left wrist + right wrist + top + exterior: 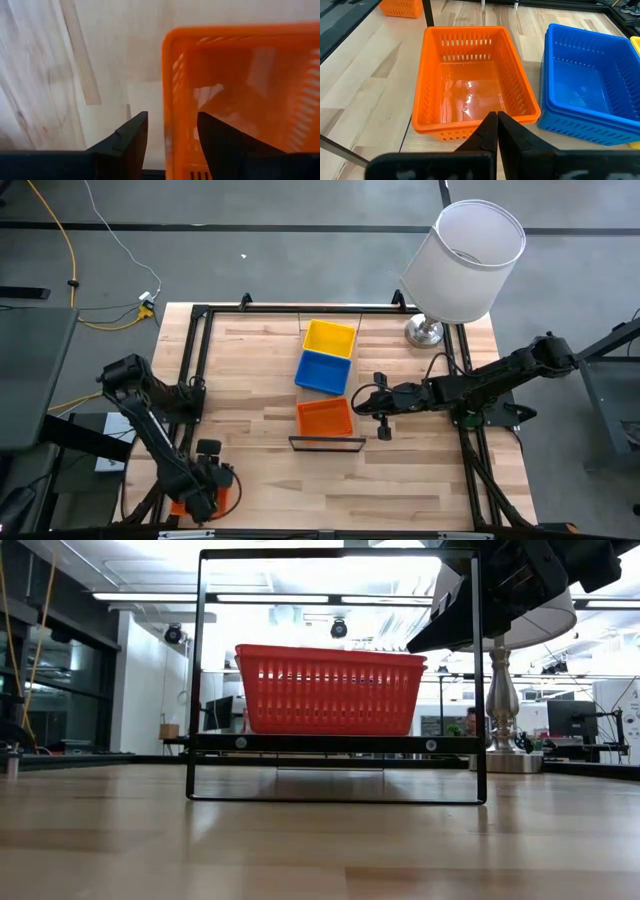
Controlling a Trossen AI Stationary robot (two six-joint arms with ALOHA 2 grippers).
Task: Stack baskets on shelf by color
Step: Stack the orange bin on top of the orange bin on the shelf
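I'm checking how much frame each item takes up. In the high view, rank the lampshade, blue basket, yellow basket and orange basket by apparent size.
1. White lampshade, clearly largest, though it stands nearer the camera.
2. Blue basket, orange basket and yellow basket look about alike; the blue one covers part of the yellow.

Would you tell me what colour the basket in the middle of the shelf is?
Blue: the middle basket shows best in the high view.

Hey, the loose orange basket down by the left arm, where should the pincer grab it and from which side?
Grip the top rim of one wall, coming from above. The orange basket sits upright and open on the table, its thin slotted wall rising free. The left pincer already straddles that wall, one finger inside and one outside, jaws open. Closing there pinches it; the wide body offers no other narrow hold.
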